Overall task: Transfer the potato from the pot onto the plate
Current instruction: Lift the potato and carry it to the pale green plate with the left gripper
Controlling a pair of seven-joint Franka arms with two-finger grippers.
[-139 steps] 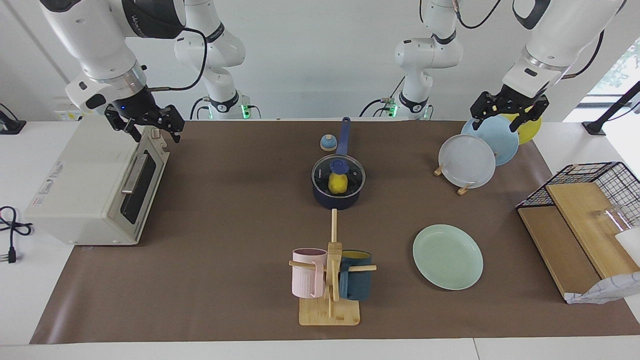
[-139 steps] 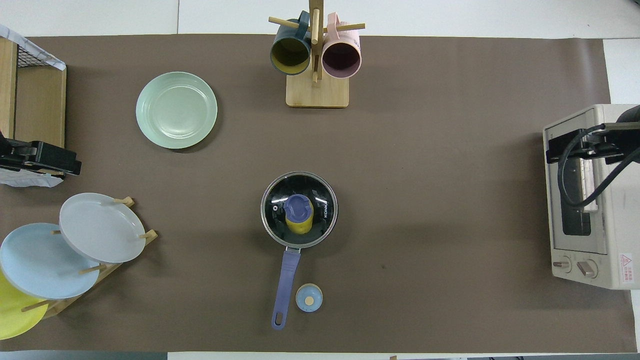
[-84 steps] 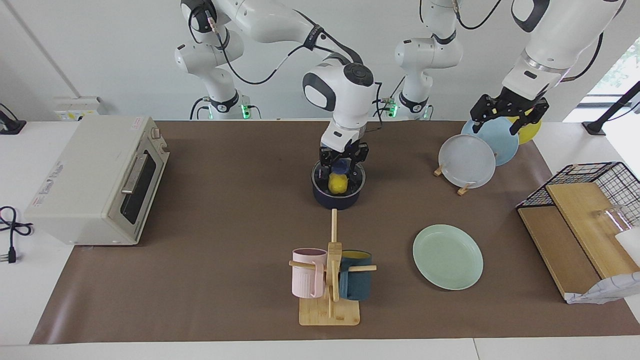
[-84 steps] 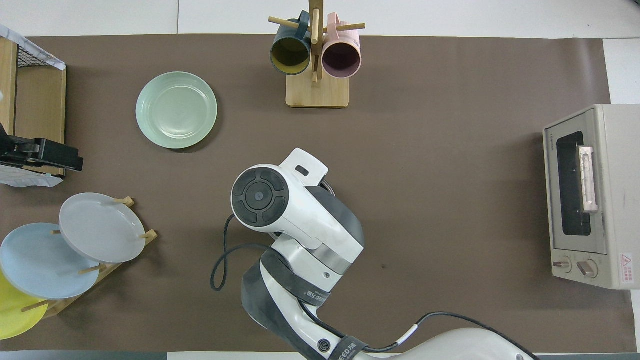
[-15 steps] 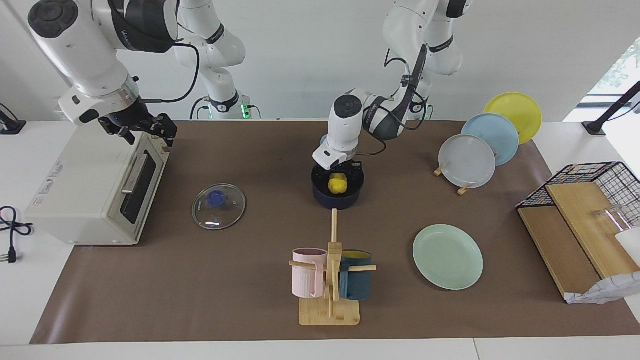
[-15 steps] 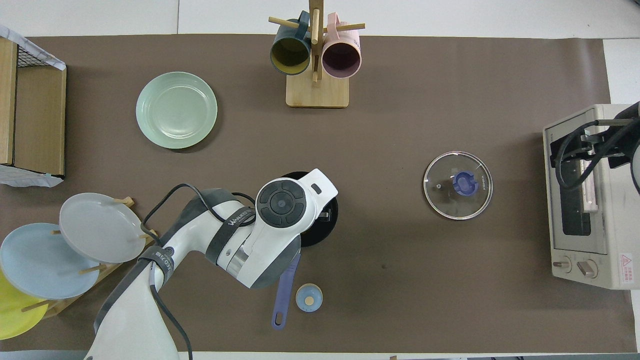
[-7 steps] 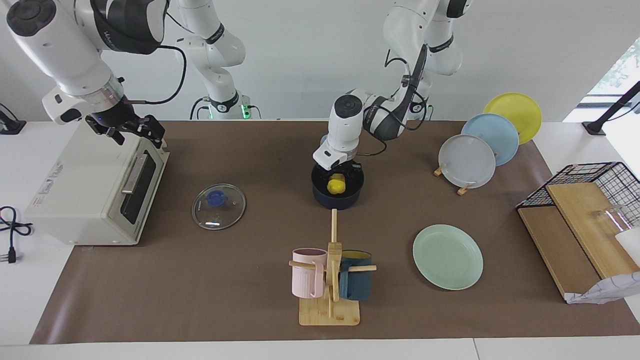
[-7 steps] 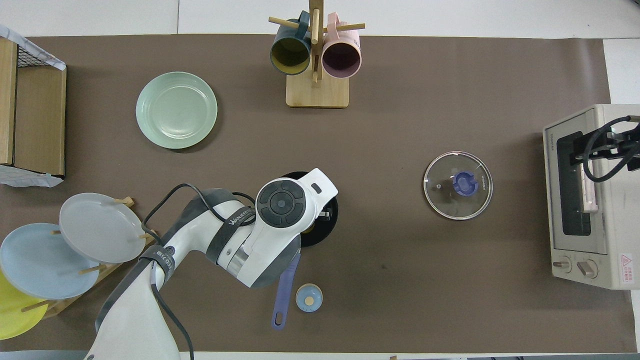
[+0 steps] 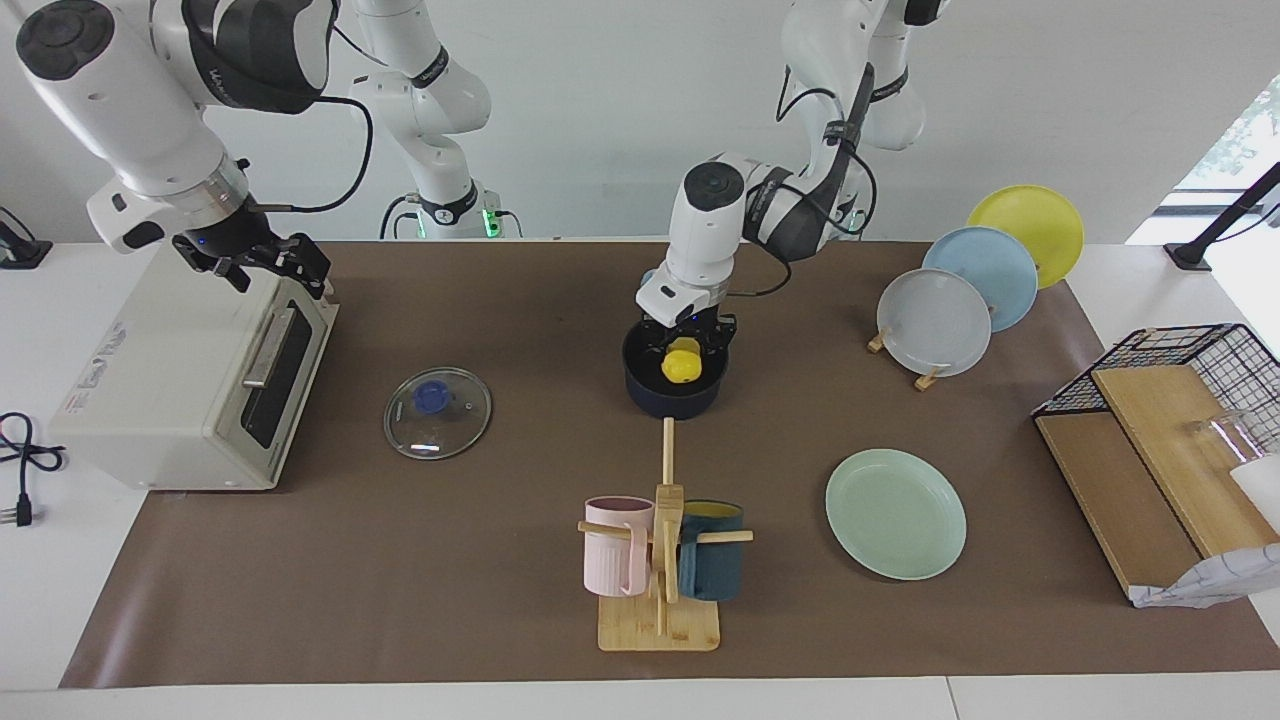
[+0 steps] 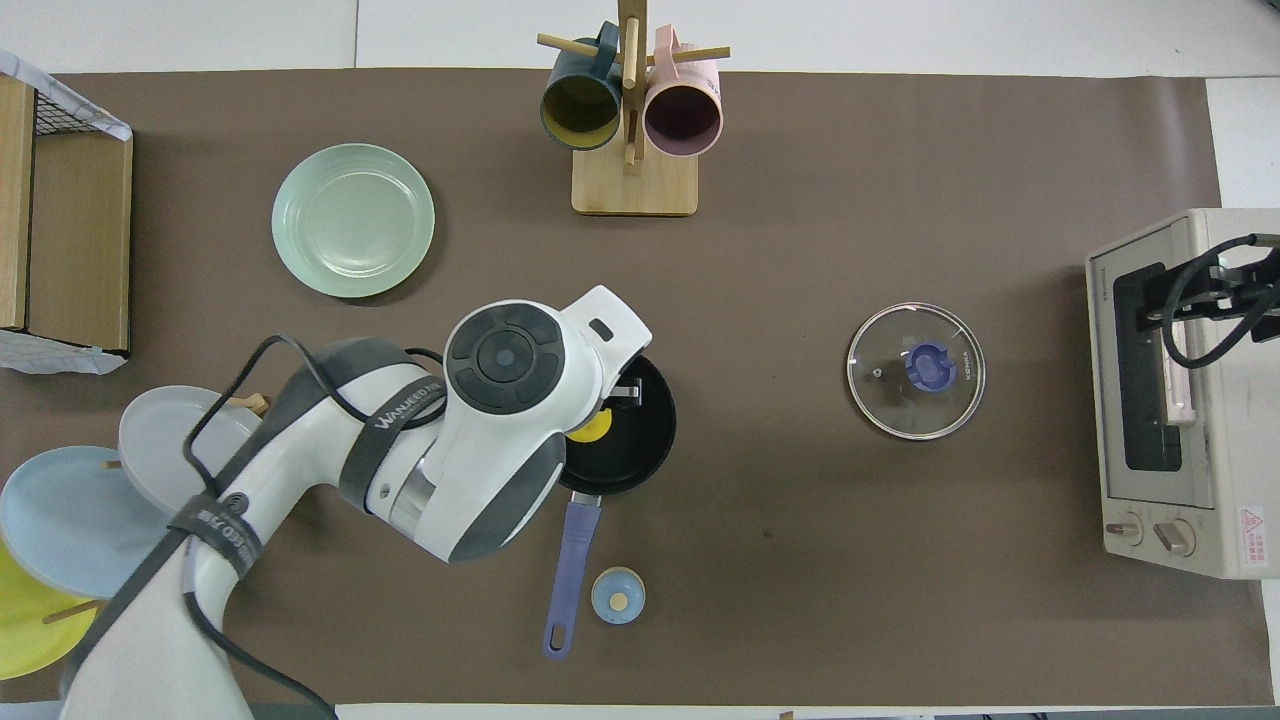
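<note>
Where your left gripper [image 9: 686, 345] points straight down over the pot [image 9: 674, 395], its fingers are clamped on the glossy, lumpy potato [image 9: 683, 364], held just above the rim; its long axis can't be told. The pot's handle [image 10: 569, 578] points toward the robots. The mint plate [image 9: 896, 513] lies well apart. Your right gripper [image 9: 262, 262] waits, fingers spread, over the toaster oven [image 9: 170, 380].

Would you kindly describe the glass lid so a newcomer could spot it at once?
Start at the toaster oven at the right arm's end of the table. On the brown mat in front of its door lies the lid, flat. It alone is a clear disc with a blue knob.
</note>
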